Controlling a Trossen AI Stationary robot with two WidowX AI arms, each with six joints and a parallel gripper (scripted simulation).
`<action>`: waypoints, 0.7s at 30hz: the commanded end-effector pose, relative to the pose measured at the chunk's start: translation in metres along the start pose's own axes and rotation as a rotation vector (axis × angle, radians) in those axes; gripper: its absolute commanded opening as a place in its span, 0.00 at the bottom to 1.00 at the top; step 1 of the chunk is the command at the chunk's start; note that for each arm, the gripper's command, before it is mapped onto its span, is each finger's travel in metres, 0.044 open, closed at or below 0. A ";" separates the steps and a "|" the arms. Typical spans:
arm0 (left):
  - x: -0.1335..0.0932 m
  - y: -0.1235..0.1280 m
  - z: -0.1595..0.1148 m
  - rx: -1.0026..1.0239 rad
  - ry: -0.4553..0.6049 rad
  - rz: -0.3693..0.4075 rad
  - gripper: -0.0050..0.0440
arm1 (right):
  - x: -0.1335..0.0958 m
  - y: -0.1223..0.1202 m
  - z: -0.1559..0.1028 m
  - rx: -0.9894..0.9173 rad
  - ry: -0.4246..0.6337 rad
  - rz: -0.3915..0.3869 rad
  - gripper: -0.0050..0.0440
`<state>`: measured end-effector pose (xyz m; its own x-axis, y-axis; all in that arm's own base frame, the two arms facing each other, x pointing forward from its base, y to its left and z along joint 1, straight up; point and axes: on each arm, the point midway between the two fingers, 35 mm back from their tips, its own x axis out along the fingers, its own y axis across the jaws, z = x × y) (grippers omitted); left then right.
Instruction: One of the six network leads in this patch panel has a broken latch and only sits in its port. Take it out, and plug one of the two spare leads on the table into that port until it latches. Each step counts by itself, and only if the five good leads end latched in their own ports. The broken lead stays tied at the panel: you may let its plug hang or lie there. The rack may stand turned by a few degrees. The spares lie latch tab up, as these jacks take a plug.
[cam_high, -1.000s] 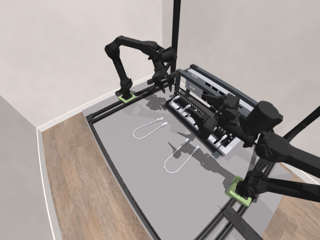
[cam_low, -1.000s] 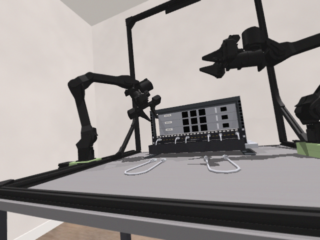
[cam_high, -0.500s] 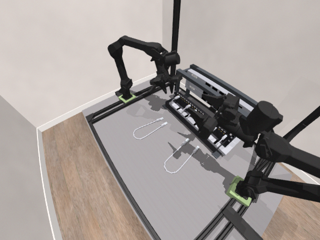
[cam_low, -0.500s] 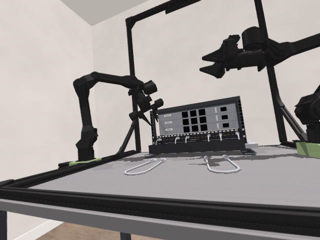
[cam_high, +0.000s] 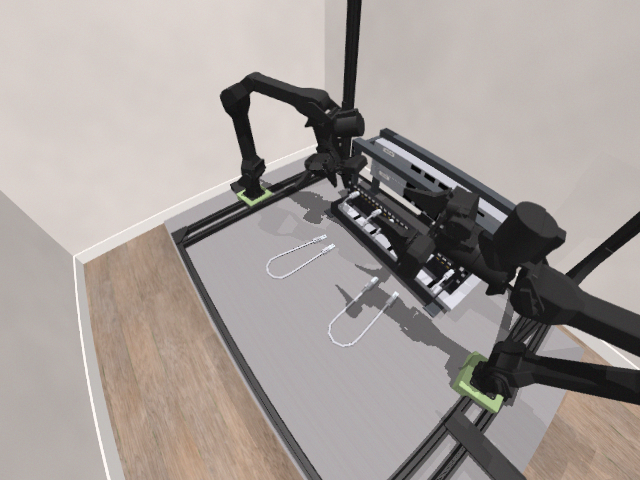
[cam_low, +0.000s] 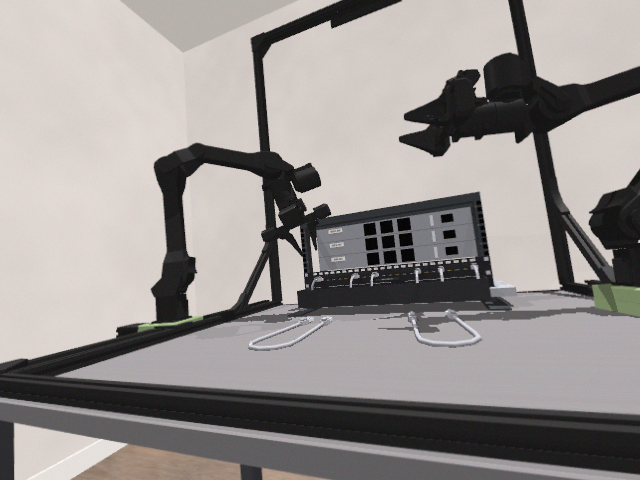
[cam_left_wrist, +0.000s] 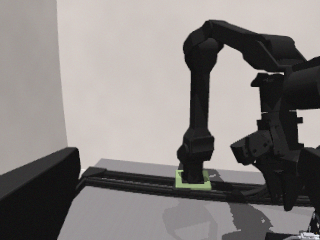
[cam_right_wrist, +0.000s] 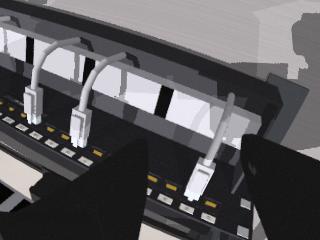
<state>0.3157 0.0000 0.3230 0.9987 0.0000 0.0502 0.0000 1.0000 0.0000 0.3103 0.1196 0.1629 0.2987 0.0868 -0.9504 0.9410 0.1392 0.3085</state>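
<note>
White spare leads (cam_high: 280, 277) (cam_low: 266, 348), plugs (cam_high: 328, 248) (cam_low: 326, 320) lengthwise toward patch panel (cam_high: 379, 207) (cam_low: 393, 277) (cam_right_wrist: 125, 135); both jaws released, empty.
</note>
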 end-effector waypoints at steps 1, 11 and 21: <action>0.000 0.000 0.000 0.000 0.000 0.000 1.00 | 0.001 0.002 -0.003 0.033 0.026 -0.013 0.46; 0.000 0.000 0.000 0.000 0.000 0.000 1.00 | 0.001 0.002 -0.003 0.033 0.026 -0.013 0.46; 0.000 0.000 0.000 0.000 0.000 0.000 1.00 | 0.018 0.000 -0.017 0.197 0.169 -0.114 0.46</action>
<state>0.3157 0.0000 0.3230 0.9987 0.0000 0.0502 0.0000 1.0000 0.0000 0.3111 0.1372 0.1451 0.1719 0.2373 -0.9561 0.9850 -0.0272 0.1704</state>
